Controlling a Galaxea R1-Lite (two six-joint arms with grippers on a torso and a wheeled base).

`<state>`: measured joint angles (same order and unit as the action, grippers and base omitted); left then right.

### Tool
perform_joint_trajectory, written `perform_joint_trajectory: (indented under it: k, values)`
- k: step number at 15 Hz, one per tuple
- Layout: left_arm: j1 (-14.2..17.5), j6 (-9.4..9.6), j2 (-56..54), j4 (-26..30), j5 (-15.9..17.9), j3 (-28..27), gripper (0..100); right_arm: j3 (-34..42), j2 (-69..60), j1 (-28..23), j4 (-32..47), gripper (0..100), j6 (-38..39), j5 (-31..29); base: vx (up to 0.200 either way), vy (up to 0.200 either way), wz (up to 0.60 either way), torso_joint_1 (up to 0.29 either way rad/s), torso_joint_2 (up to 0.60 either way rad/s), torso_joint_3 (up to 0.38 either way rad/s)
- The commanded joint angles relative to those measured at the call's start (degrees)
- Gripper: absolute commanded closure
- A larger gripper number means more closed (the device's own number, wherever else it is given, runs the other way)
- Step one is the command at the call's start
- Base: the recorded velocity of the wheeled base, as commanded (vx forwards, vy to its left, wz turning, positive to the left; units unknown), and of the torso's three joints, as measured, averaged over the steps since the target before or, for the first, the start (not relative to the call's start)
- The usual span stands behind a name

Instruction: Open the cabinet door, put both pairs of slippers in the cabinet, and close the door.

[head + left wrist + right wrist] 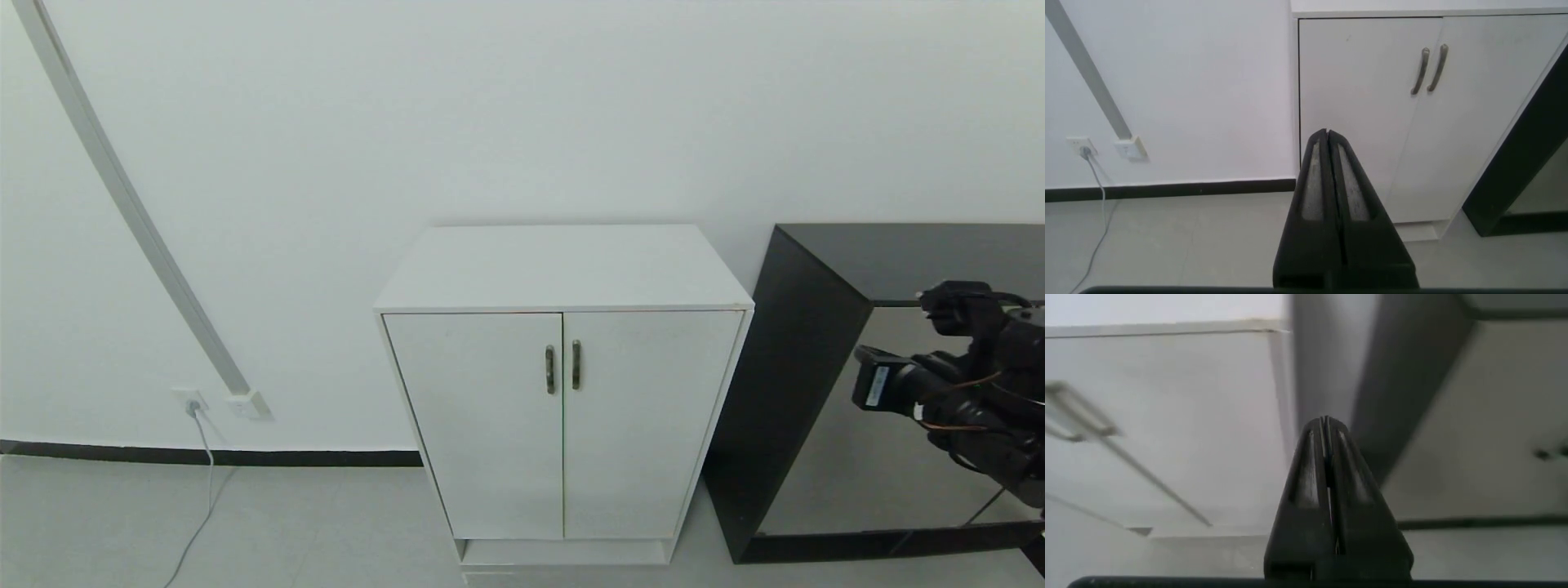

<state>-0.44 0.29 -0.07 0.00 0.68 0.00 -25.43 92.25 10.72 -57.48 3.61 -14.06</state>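
The white cabinet (pixel 563 269) stands against the wall with both doors closed, and its two dark handles (pixel 563 367) meet at the middle seam. In the left wrist view my left gripper (pixel 1328 135) is shut and holds nothing. It sits low, in front of and to the left of the cabinet doors (pixel 1372 98). My right gripper (pixel 1325 423) is also shut and holds nothing, near the cabinet's right side, with a handle (pixel 1069 412) off at the edge. My right arm (pixel 963 392) hangs to the right of the cabinet.
A black cabinet stands right beside the white cabinet on its right. On the wall to the left are a socket with a grey cable (pixel 193 404) and a slanted cable duct (pixel 122 196). Bare grey floor (pixel 286 523) lies left of the cabinet.
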Motion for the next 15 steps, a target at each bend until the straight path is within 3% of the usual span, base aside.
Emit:
perform_joint_trajectory:
  k: [1,6,15]
  values:
    - [0.00,-0.03,0.07,0.00,0.02,0.00,100,4.95,-5.15,-5.53,0.00,100,0.00,-0.01,0.000,0.000,0.00,0.000,0.00,0.000]
    - [0.00,0.06,0.07,0.00,0.02,0.00,100,14.53,-15.08,-12.47,0.17,100,-1.94,0.52,0.000,0.000,0.00,0.000,0.00,0.000]
    - [0.00,0.06,0.07,0.00,0.02,0.00,100,25.43,-30.99,-10.98,8.79,100,-1.85,2.81,0.000,0.000,0.00,0.000,0.00,0.000]
